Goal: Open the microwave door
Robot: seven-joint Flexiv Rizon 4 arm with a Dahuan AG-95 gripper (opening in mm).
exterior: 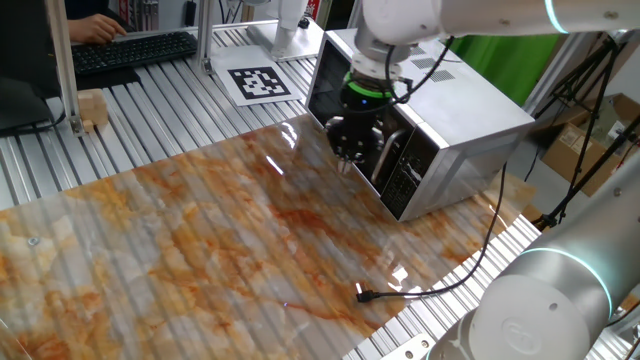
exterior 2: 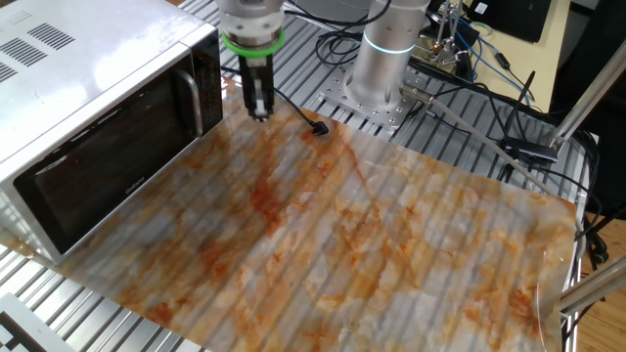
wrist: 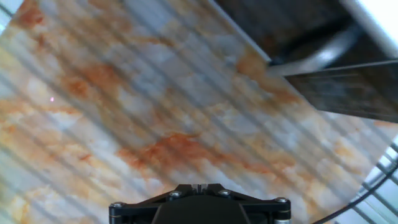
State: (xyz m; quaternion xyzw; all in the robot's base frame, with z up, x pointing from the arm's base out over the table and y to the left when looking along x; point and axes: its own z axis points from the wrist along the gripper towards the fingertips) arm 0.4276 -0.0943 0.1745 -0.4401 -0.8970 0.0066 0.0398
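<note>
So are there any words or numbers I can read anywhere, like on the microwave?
None can be read.
Microwave door: a small pale brand mark on the black glass, too small to read.
Button panel: tiny labels, blurred.
Square black-and-white marker card: a pattern only, no letters.
Keyboard: keys too small to read.

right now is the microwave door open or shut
Shut: the microwave door lies flush with the microwave front, and the gripper is beside its handle.
</note>
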